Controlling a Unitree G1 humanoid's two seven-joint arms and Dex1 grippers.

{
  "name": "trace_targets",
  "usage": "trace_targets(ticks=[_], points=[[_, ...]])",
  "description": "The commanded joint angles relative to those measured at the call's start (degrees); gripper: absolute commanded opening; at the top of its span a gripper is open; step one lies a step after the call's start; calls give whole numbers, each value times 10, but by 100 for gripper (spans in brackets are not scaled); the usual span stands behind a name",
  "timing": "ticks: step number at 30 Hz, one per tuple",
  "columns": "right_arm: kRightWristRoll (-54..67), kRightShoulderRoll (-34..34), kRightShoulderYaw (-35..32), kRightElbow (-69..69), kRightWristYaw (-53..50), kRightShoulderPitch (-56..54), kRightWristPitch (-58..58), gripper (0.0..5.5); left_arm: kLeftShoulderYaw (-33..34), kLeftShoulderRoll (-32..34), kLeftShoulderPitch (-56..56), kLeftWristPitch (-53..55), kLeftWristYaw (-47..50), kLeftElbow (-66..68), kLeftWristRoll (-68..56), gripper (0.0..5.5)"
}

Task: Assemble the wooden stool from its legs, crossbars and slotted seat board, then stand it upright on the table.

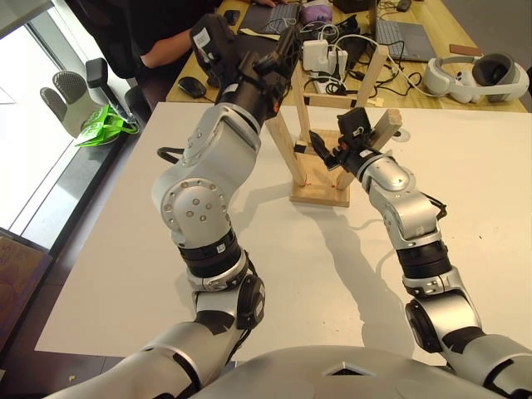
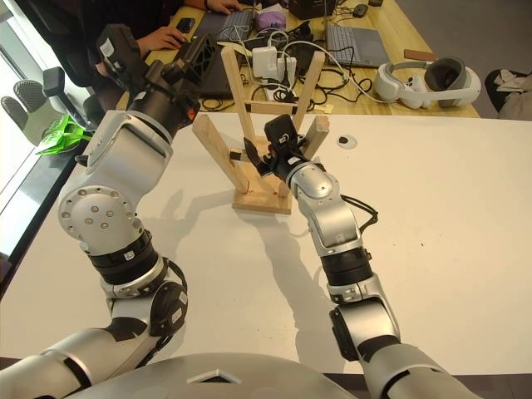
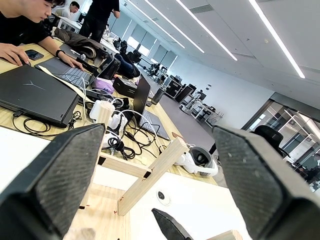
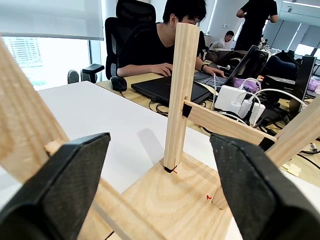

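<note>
The wooden stool stands upside down on the white table, its seat board flat and its legs pointing up. Crossbars join the legs. My left gripper is open, high beside the top of the back left leg. In the left wrist view its fingers frame a slanted leg without touching it. My right gripper is open among the legs, well above the seat board. Between its fingers rises an upright leg.
Behind the table stands a wooden desk with laptops, a tangle of cables and adapters and a white headset. A round grommet sits in the table right of the stool. Bare white tabletop lies in front and to the right.
</note>
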Motion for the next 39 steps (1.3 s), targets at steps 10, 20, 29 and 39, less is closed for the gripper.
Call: trace_targets(ticks=[10, 20, 29, 39], points=[[121, 147, -159, 3, -134, -143, 10, 371, -3, 2, -4, 2, -1, 6, 2, 397], [50, 98, -69, 116, -126, 1, 109, 371, -3, 2, 3, 0, 2, 0, 3, 397], [93, 125, -123, 94, -108, -22, 54, 371, -2, 4, 5, 1, 2, -1, 5, 397], [296, 126, -277, -73, -125, -259, -11, 371, 27, 32, 5, -14, -1, 7, 21, 397]])
